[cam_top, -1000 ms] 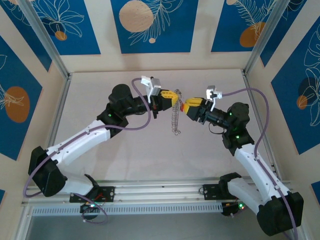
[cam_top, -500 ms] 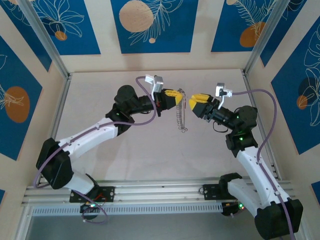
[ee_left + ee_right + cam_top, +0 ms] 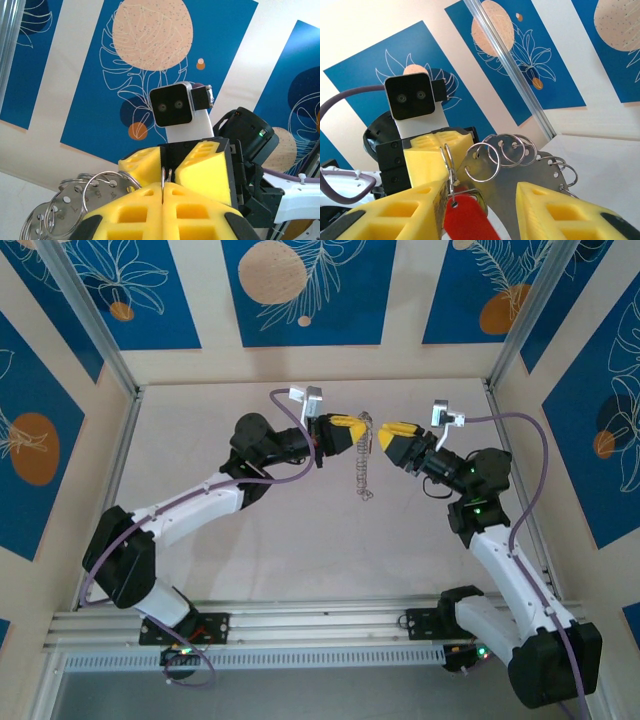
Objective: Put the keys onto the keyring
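the left gripper (image 3: 164,189) has its yellow fingers pressed together on the thin wire of the keyring (image 3: 163,175). it holds the wire up off the table (image 3: 200,420), so the bunch of split rings and punched metal tags (image 3: 362,468) hangs freely below it. facing the left gripper, close but apart, the right gripper (image 3: 384,431) has its fingers spread. the red key (image 3: 465,216) hangs just beside the left gripper's tips, between those spread fingers. it seems already clipped to the wire, though the join is hard to read. the raised hold likely steadies the ring for threading.

Right jaws open beside hanging keyring (image 3: 362,470).
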### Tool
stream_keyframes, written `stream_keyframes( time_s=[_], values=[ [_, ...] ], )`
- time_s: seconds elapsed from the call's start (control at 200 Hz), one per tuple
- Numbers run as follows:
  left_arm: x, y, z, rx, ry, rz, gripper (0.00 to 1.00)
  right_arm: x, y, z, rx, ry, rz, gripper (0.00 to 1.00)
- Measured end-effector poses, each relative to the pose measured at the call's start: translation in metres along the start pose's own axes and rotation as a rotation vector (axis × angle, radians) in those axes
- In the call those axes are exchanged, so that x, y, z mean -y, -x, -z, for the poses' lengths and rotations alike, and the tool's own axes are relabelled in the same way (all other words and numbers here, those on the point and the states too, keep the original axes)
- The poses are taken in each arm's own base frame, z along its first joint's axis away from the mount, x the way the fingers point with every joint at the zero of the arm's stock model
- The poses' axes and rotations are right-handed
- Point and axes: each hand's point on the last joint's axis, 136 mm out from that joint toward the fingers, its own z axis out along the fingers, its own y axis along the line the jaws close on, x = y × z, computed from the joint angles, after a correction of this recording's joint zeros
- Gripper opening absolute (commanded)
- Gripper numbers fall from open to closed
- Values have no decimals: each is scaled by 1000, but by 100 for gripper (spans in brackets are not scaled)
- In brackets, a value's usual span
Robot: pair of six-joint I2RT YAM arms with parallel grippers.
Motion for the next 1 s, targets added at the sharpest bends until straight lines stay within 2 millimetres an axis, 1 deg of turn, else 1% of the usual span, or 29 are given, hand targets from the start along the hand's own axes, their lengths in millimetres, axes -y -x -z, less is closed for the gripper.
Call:
stream_keyframes(
  time_s=[0.165, 0.41, 0.555, 0.72, 0.88, 0.995],
  values=[
    [0, -1, 0, -2, -4, 7, 0, 4, -1, -2, -4, -4, -19, 39],
    [0, 1, 0, 4, -7, 12, 0, 0, 1, -1, 5, 5, -10, 39],
    [0, 1, 0, 4, -7, 12, 0, -6, 5, 2, 19, 12, 5, 39],
    [0, 1, 0, 4, -7, 12, 0, -19, 9, 5, 32, 33, 28, 39],
    [0, 1, 0, 4, -7, 12, 0, -28, 10, 1, 23, 56, 32, 39],
    [0, 1, 0, 4, -7, 12, 0, -29, 8, -4, 11, 65, 30, 39]
  ],
)
